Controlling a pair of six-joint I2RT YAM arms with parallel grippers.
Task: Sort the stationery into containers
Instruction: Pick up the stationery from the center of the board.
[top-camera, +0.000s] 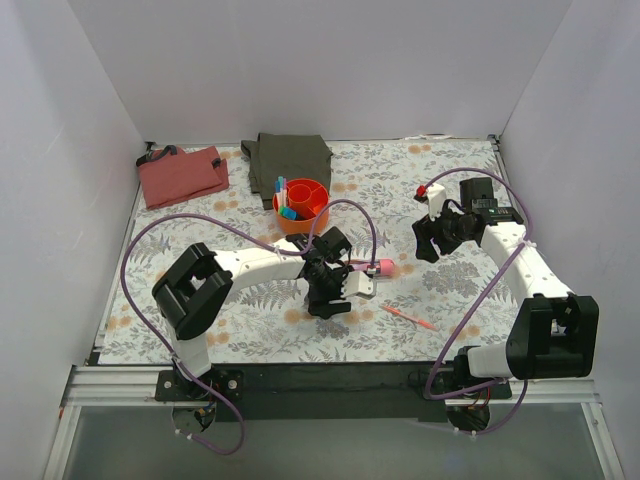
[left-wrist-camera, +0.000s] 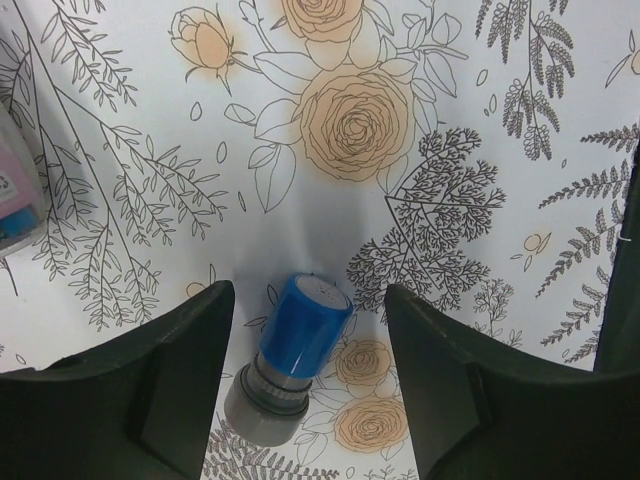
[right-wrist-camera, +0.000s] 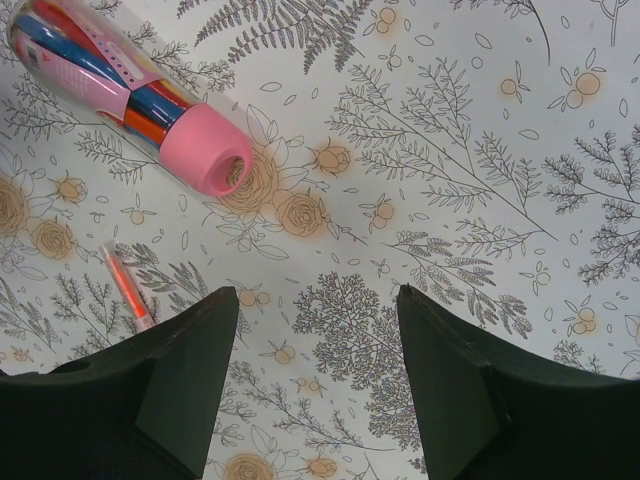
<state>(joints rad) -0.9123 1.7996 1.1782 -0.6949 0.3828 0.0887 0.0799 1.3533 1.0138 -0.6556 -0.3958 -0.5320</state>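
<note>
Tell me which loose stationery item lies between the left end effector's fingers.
The short blue cylinder with a grey base; the pink-capped tube and the orange-red pen lie farther right.

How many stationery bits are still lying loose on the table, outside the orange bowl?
3: a blue-grey cylinder inside the open left claw, a fat pink tube just right of it, and an orange-red pen nearer the front. Others may be hidden.

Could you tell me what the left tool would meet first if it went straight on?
The left tool would probably meet the blue-grey cylinder lying between its open fingers, then the table.
</note>
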